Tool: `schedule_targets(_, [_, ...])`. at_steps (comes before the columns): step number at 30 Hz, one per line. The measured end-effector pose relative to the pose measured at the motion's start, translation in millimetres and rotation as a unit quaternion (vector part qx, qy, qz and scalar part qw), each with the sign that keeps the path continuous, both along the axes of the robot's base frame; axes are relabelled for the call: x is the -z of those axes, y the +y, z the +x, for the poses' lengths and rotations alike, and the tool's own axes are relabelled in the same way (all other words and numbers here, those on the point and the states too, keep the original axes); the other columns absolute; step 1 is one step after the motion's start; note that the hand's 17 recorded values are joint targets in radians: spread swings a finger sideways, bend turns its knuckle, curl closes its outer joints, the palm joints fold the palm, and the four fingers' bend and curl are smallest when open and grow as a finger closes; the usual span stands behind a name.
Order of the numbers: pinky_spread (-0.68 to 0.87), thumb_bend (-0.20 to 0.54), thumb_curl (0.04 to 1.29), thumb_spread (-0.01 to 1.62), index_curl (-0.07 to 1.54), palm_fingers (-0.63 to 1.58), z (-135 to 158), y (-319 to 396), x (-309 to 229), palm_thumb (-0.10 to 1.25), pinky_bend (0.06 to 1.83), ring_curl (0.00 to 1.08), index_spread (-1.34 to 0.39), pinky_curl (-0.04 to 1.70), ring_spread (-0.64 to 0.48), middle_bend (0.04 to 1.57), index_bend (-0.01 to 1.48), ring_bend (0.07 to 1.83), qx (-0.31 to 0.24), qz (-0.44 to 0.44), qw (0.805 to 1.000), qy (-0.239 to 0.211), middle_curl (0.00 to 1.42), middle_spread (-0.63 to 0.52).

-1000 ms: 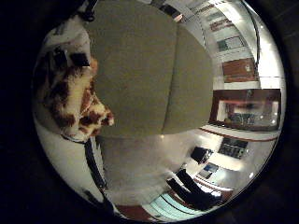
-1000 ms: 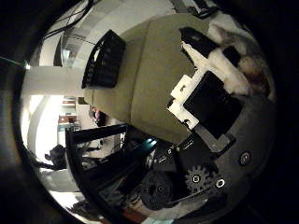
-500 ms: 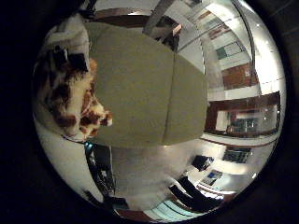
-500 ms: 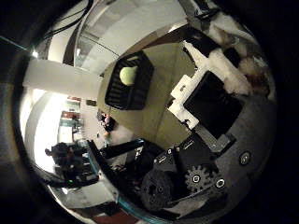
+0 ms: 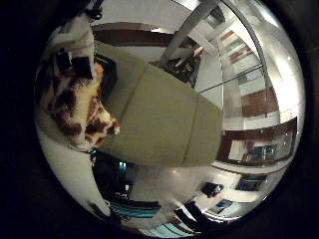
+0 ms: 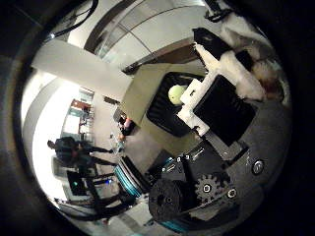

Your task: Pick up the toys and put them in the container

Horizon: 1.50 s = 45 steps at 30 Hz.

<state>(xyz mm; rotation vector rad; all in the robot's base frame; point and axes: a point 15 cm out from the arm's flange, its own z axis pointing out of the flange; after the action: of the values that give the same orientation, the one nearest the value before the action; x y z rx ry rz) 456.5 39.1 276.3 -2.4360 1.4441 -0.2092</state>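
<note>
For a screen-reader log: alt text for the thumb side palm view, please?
The hand holds a white-and-brown plush toy above a black mesh container on an olive table; a yellow-green ball already lies inside.

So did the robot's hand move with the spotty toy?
Yes. The hand, curled round the spotty plush toy, has swung toward the black container on the green table; the container now shows nearer, a yellow-green ball inside.
</note>
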Motion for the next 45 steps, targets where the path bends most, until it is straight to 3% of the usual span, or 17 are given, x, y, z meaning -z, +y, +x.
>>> schedule_targets(17, [-0.19,-0.01,0.65,1.07,0.82,1.14,-29.9,130.9,2.2,1.09,1.39,0.74,-0.23,0.84,-0.21,1.36,1.14,1.37,-0.053,-0.004,0.998,0.016,0.7,-0.13])
schedule_targets(33, [-0.19,-0.013,0.66,1.06,0.82,1.15,21.6,167.9,19.0,1.09,1.38,0.73,-0.23,0.85,-0.21,1.36,1.13,1.39,-0.05,0.0,0.999,0.014,0.7,-0.13])
schedule_targets(45, [-0.19,-0.012,0.67,1.06,0.82,1.14,37.1,181.0,33.3,1.09,1.38,0.73,-0.23,0.85,-0.21,1.36,1.14,1.39,-0.052,-0.001,0.998,0.019,0.7,-0.13])
